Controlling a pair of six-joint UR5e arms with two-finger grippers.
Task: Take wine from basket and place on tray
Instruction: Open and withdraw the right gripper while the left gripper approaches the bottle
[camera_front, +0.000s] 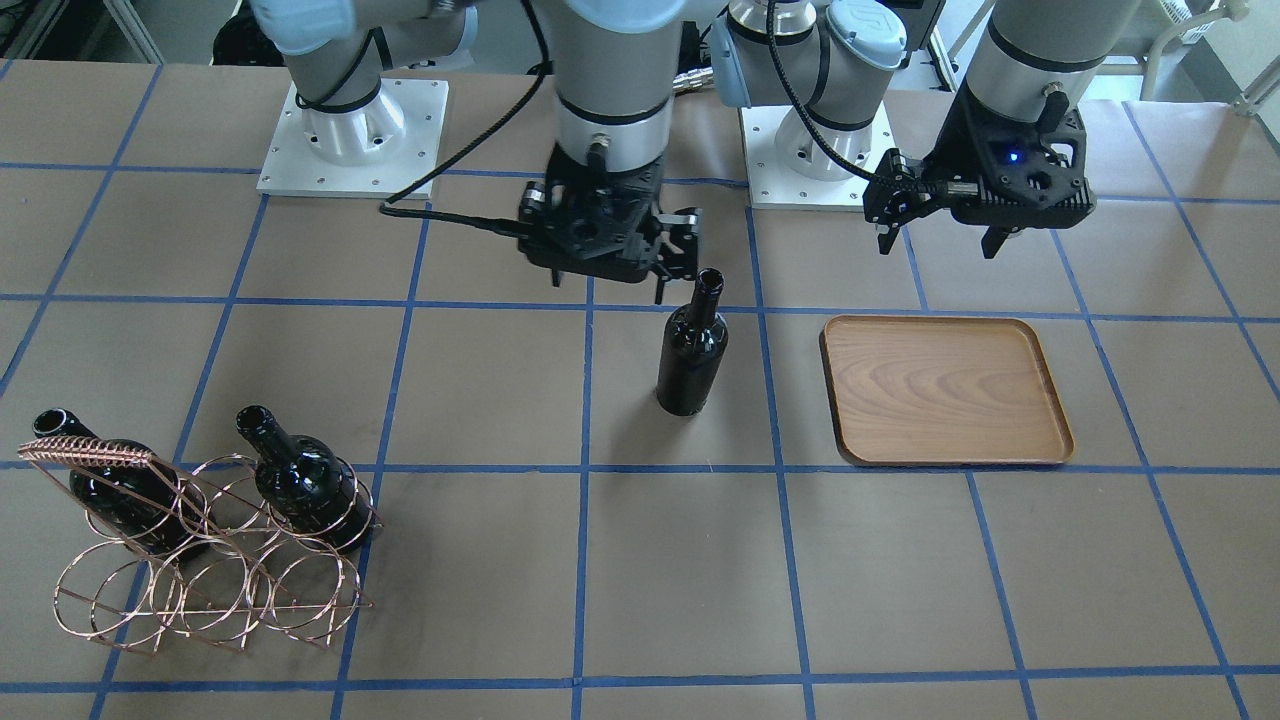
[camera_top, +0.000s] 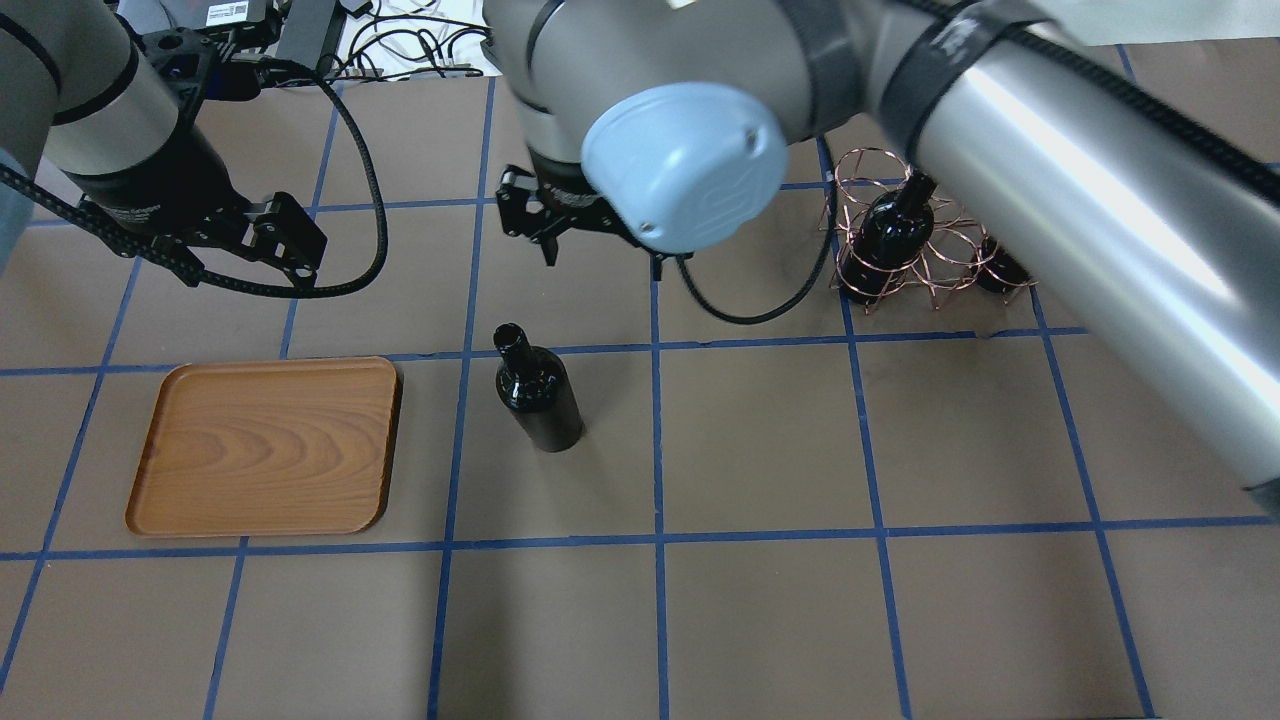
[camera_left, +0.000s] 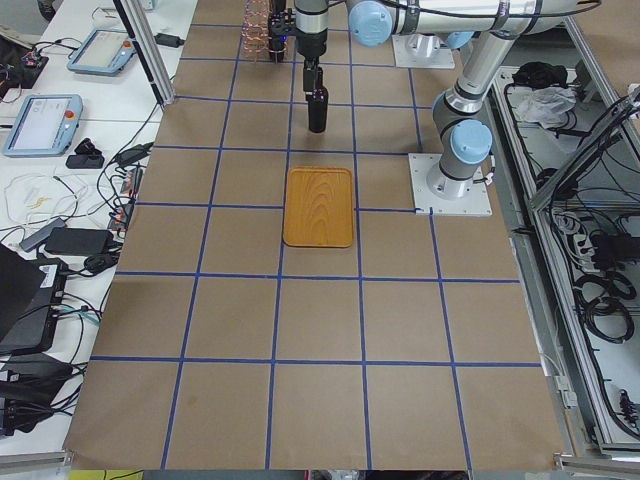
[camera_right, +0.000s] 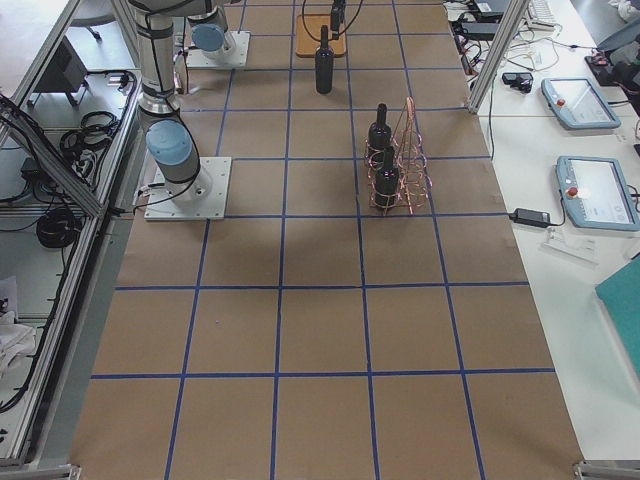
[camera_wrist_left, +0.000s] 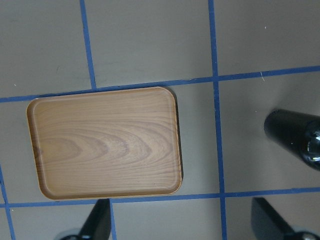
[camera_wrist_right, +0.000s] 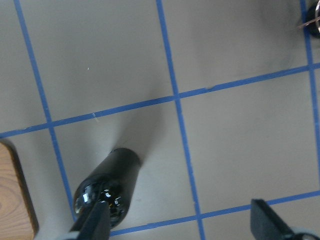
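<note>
One wine bottle (camera_front: 690, 350) stands upright on the table by itself, beside the empty wooden tray (camera_front: 945, 390). It also shows in the overhead view (camera_top: 538, 392), right of the tray (camera_top: 265, 445). My right gripper (camera_front: 610, 275) is open and empty, above and just to the right of the bottle; its wrist view shows the bottle (camera_wrist_right: 107, 185) by one finger. My left gripper (camera_front: 935, 245) is open and empty, above the tray's edge nearest the bottle; its wrist view shows the tray (camera_wrist_left: 105, 142). The copper wire basket (camera_front: 210, 560) holds two more bottles (camera_front: 300, 480) (camera_front: 110, 485).
The table is brown with a grid of blue tape lines. The two arm bases (camera_front: 350, 140) (camera_front: 820, 150) are bolted on at the robot's side. The right arm's black cable (camera_top: 740, 310) hangs between the lone bottle and the basket (camera_top: 925, 250).
</note>
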